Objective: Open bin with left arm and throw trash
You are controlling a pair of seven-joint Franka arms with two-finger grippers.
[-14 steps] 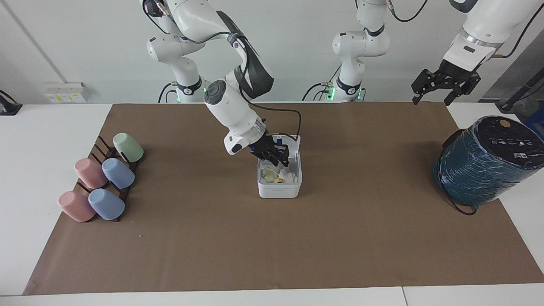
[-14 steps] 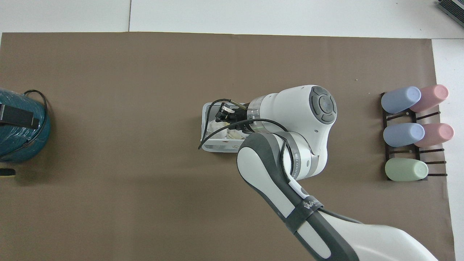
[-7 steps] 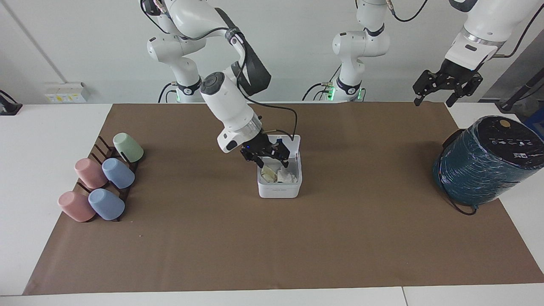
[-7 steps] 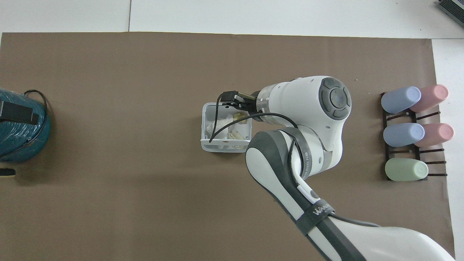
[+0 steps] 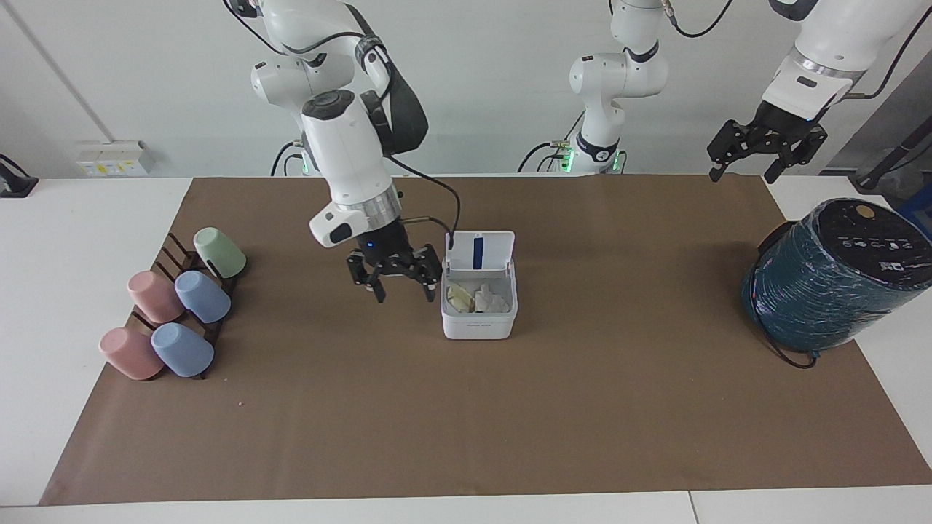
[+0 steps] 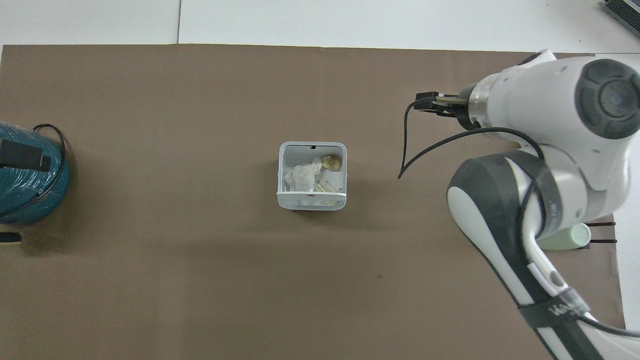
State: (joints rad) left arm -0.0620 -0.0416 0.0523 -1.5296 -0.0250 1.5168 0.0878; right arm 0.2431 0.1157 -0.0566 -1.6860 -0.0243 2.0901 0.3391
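While the bin sits mid-bench, lid up, the trash lies inside, so the throwing looks done; what's left is probably parking the arms. Over the bench beside the bin, the right gripper hangs empty, jaws apart; a second ago it was in the bin. Over the robots' edge, the left gripper waits, jaws apart.

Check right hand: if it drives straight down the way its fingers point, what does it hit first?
Most likely bare brown table mat. The right hand hangs open, fingers down, beside the open bin, toward the right arm's end. Depth is unclear, so it may pass close to the bin's wall.
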